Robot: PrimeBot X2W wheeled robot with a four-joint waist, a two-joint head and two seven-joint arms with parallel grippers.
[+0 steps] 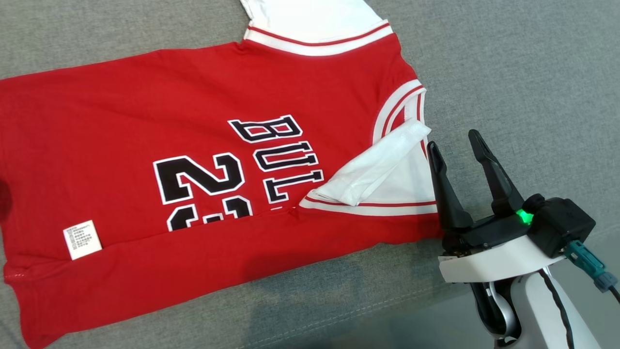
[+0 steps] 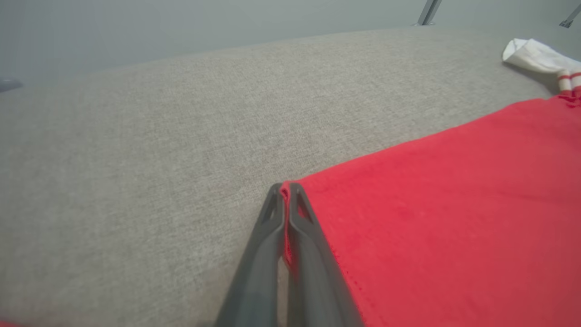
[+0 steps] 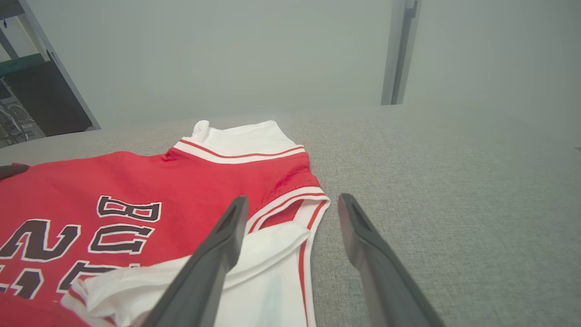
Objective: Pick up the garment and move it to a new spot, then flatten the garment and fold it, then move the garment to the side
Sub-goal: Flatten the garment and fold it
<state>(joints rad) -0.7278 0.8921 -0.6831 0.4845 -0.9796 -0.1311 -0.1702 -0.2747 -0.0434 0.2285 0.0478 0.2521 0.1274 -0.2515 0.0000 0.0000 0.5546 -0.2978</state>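
Right hand [image 1: 453,139], nearest the head camera at the near right, stands wide with nothing between its fingers, its tips just beside the near shoulder of the garment [image 1: 193,121]. Red jersey, spread across the grey cloth-covered surface [image 1: 508,72], with its hem to the left and neck end to the right. The near long edge is turned over onto the front, so the care label [image 1: 82,240] shows. Its near white sleeve [image 1: 378,165] lies folded in over the chest, and the far white sleeve [image 1: 310,19] juts out beyond. Left hand [image 2: 284,186] is pinched tight on a hem corner at the left end, with red cloth visible between its fingers.

I judge the step to be a two-point grasp for flattening or folding. To do it well I would lower the right hand over the shoulder trim and take the red layers but not the loose sleeve. I would close fully, then raise both ends together and level, with the cloth lightly taut so the turned edge does not bunch.
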